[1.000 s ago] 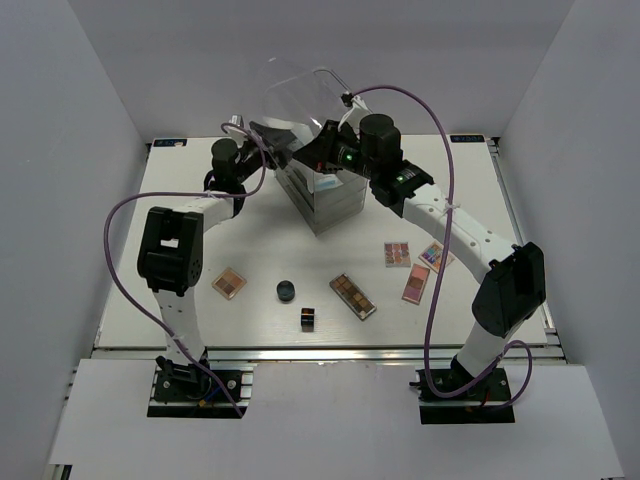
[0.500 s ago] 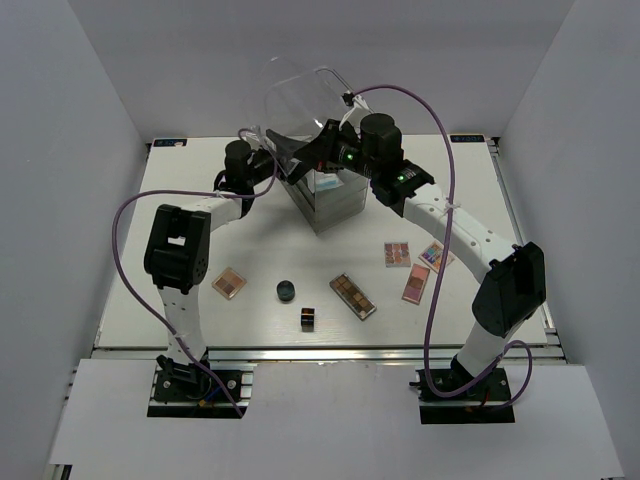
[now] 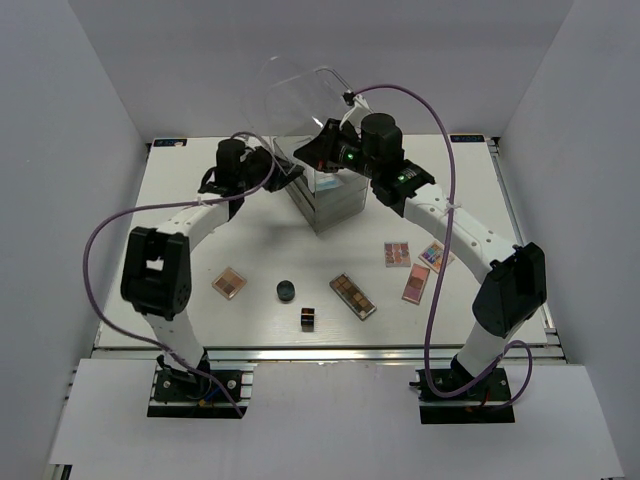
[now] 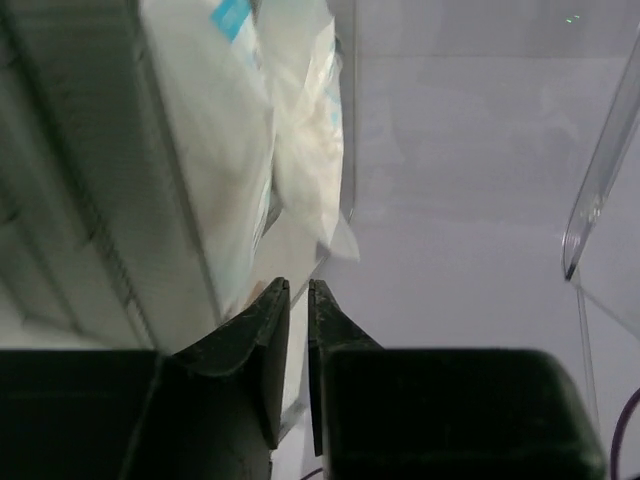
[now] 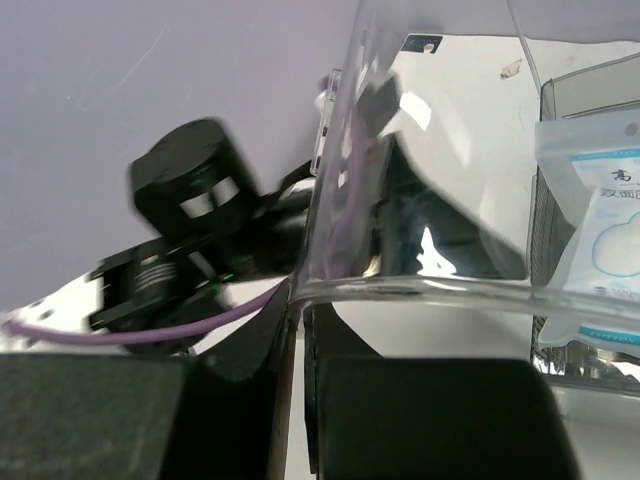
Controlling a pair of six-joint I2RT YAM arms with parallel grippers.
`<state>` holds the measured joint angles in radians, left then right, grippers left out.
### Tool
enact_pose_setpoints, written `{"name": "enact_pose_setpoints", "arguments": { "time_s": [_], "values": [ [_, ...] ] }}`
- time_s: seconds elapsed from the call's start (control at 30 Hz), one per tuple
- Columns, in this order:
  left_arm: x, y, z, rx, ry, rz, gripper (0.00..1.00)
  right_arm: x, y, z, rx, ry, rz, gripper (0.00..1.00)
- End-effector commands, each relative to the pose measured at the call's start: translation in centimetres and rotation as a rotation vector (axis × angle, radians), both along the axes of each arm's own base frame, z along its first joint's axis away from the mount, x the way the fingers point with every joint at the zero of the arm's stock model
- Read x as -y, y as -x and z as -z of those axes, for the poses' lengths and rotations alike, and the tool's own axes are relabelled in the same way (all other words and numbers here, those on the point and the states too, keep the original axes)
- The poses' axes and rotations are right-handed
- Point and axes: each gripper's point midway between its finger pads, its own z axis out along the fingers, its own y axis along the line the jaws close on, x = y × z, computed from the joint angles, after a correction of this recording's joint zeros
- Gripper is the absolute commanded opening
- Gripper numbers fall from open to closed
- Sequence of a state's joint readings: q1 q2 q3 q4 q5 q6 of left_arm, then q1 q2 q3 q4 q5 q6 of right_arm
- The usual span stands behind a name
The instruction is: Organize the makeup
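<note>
Right gripper (image 5: 298, 300) clamps the lid (image 5: 420, 150), hold it high; left gripper (image 4: 297, 290), jaws nearly together, grip unclear, sits beside packets (image 4: 300, 120) in box (image 3: 325, 205): tuck them flat, no snagging.

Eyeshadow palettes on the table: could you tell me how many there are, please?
5. A brown palette left; a long palette centre; three right: reddish palette, multicolour palette, pink palette. The drawer box may hide more.
</note>
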<state>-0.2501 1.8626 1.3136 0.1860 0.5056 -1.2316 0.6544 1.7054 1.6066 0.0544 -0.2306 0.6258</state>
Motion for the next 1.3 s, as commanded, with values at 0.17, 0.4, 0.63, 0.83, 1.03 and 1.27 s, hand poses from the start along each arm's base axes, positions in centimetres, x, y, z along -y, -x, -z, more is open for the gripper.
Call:
{"name": "enact_pose_setpoints", "arguments": {
  "time_s": [0.17,0.4,0.63,0.83,1.03,1.27],
  "values": [
    [-7.2,4.6,-1.9,0.047,-0.067,-0.198,0.45,1.4,0.6,-6.4,0.160,-0.096,0.027,0.00],
    [-6.8,3.5,-4.7,0.148,0.011,-0.177,0.59,1.4,0.6,-6.2,0.157,-0.093,0.027,0.00],
    [-6.2,1.0,-9.0,0.273,0.092,-0.178,0.60,1.6,0.6,-6.1,0.164,-0.084,0.032,0.00],
    [-6.5,2.5,-12.8,0.414,0.167,-0.181,0.62,1.7,0.8,-5.9,0.179,-0.071,0.028,0.20],
    [-6.8,3.2,-13.1,0.431,0.191,-0.193,0.62,2.2,1.6,-5.3,0.217,-0.011,-0.012,0.45],
    [-8.5,1.9,-10.3,0.321,0.112,-0.270,0.59,3.9,6.9,-0.9,0.246,0.194,-0.284,0.53]
  ]
}}
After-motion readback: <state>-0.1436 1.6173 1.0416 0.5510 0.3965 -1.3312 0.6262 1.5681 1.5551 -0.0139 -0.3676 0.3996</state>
